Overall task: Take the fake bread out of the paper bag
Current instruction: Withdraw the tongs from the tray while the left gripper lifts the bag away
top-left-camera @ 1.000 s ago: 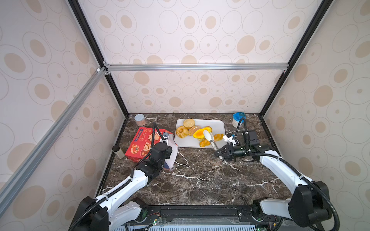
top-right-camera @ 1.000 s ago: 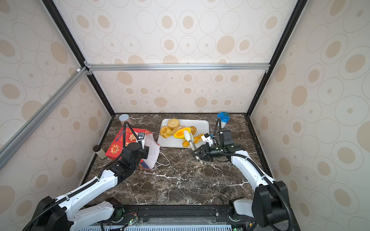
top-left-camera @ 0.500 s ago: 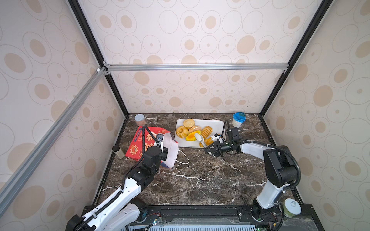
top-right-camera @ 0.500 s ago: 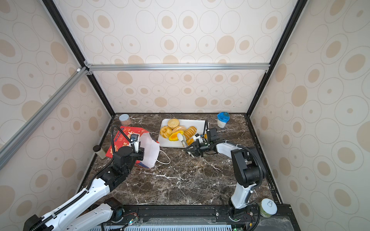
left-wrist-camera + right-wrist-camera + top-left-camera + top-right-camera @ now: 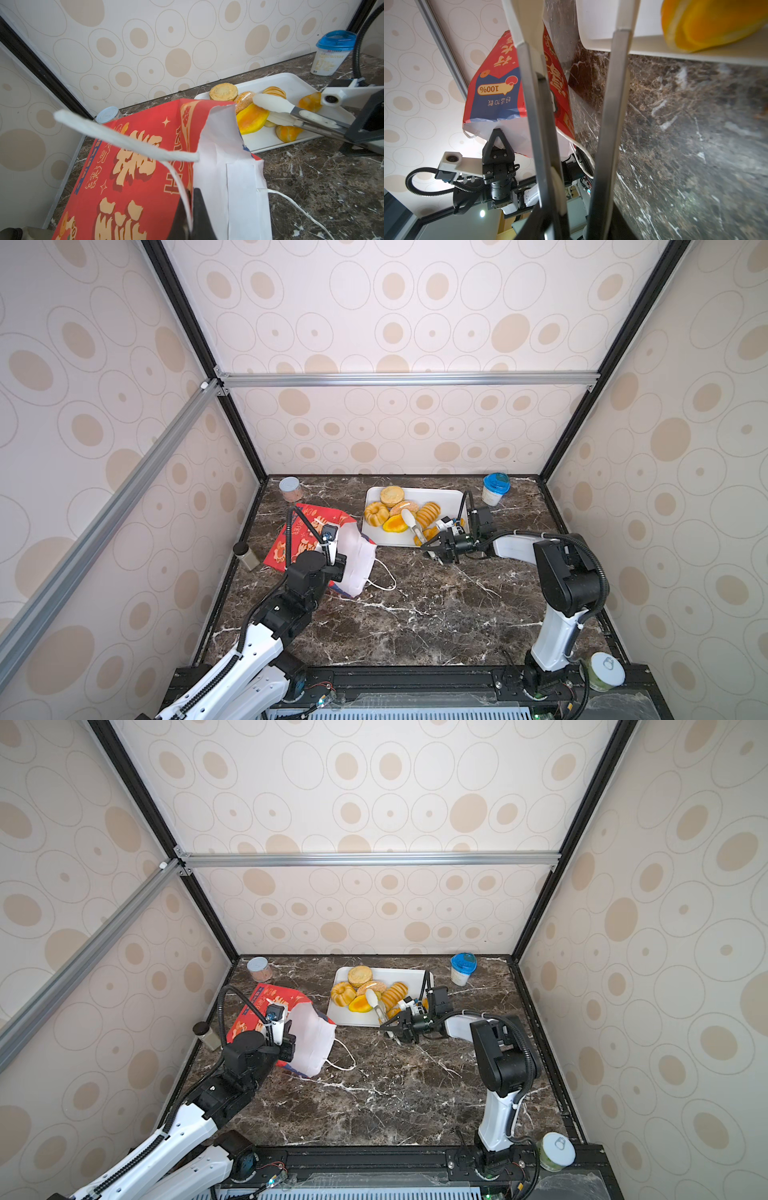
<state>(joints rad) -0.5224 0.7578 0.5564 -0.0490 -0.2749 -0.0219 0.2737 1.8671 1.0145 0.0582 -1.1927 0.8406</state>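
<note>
I counted all six fake bread (image 5: 428, 514) pieces lying on the white tray (image 5: 451, 499), so unloading looked finished. The red paper bag (image 5: 309, 537) showed only white lining at its mouth. My left gripper (image 5: 190, 209) pinched its rim; the right gripper (image 5: 434, 549) clasped tongs (image 5: 274, 104), their tips parted.
</note>
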